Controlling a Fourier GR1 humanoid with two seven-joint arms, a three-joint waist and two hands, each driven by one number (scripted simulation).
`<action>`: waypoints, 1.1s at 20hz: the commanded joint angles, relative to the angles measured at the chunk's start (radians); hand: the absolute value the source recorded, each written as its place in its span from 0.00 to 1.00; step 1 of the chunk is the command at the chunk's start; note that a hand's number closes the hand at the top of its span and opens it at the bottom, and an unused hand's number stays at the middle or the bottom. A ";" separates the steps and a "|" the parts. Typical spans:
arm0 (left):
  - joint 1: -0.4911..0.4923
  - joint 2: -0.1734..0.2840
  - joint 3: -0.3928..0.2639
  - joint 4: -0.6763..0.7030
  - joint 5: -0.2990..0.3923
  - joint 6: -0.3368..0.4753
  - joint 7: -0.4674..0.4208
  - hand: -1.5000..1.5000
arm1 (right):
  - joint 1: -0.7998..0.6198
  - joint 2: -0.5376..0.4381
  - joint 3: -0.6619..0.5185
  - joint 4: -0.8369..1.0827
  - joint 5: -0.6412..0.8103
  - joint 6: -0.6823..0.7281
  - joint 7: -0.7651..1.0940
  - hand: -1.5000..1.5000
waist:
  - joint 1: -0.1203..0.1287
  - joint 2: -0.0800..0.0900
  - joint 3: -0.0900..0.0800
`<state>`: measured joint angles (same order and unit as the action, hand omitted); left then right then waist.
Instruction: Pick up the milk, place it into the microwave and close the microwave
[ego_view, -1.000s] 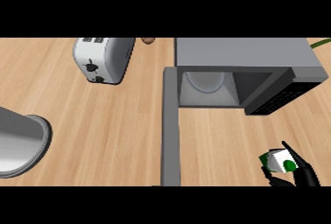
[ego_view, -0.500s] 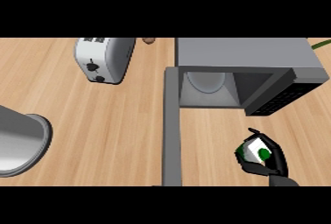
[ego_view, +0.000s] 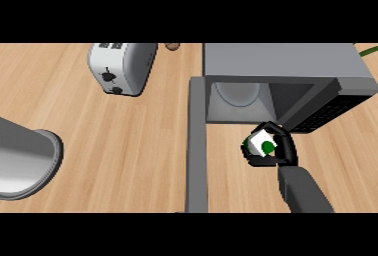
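Note:
A white milk carton with a green mark sits in my right hand, whose black fingers curl round it. The hand holds it just in front of the open mouth of the grey microwave, slightly right of its centre. Inside the cavity the pale turntable shows. The microwave door stands swung open, seen edge-on as a long grey bar running toward me at the left of the hand. My left hand does not show.
A silver toaster stands at the back left. A grey round pot sits at the left edge. The microwave's dark control panel lies right of the cavity. Bare wooden counter spreads between pot and door.
My right hand has carried the milk carton up and to the left, from the lower right corner to just before the microwave opening. More of the forearm now shows.

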<state>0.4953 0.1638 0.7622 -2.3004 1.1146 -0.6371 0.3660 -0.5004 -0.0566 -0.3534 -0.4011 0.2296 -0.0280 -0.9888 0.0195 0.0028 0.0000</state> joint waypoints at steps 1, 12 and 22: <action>-0.025 0.046 0.029 0.066 0.032 -0.011 0.017 0.00 | -0.110 -0.012 -0.008 0.036 -0.002 -0.056 0.017 1.00 | 0.003 0.002 0.001; -0.114 -0.030 -0.025 0.117 -0.106 -0.086 0.013 0.00 | -0.334 -0.125 -0.032 0.176 -0.003 -0.076 0.175 1.00 | 0.023 0.014 0.002; -0.179 0.015 -0.028 0.113 -0.086 -0.030 0.018 0.00 | -0.446 -0.201 0.014 0.218 0.046 -0.216 0.279 1.00 | 0.059 0.026 0.002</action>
<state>0.3332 0.1918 0.7387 -2.1868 1.0419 -0.6682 0.3937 -0.8293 -0.1596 -0.3943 -0.1848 0.2028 -0.2046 -0.7975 0.0473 0.0094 -0.0006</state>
